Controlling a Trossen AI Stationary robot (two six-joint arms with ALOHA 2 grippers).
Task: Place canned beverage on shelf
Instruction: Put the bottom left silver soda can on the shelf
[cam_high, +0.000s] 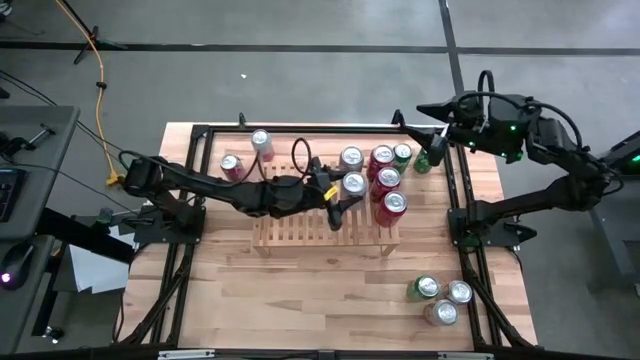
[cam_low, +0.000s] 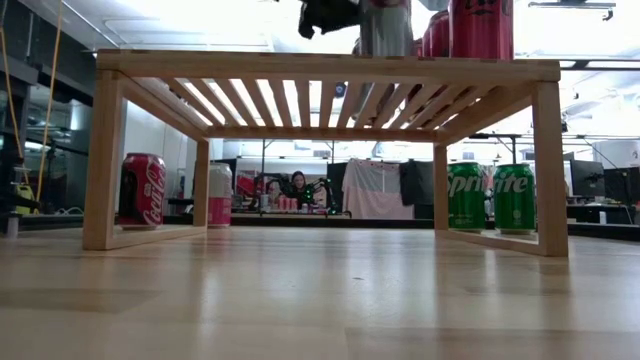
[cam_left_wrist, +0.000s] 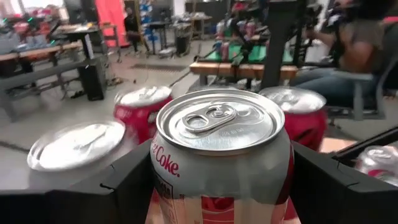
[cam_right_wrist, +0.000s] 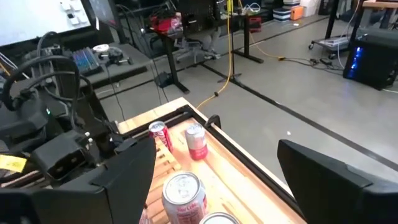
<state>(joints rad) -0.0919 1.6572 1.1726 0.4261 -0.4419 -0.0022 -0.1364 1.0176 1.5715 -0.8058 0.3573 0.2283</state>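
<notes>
Left arm extends across the bench; left claw (cam_high: 338, 196) is closed on a can. Right arm is raised at the far edge; right claw (cam_high: 432, 130) stands open.

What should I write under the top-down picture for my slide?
Left gripper holds a silver can over the wooden shelf beside red cans.

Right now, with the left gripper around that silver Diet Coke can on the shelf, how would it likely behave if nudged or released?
The silver can looks unopened, tab flat, so probably heavy and rigid. Standing upright on the slatted shelf, it should stay put if released, though a knock could tip it and start it rolling. Neighbouring red cans stand close behind.
</notes>
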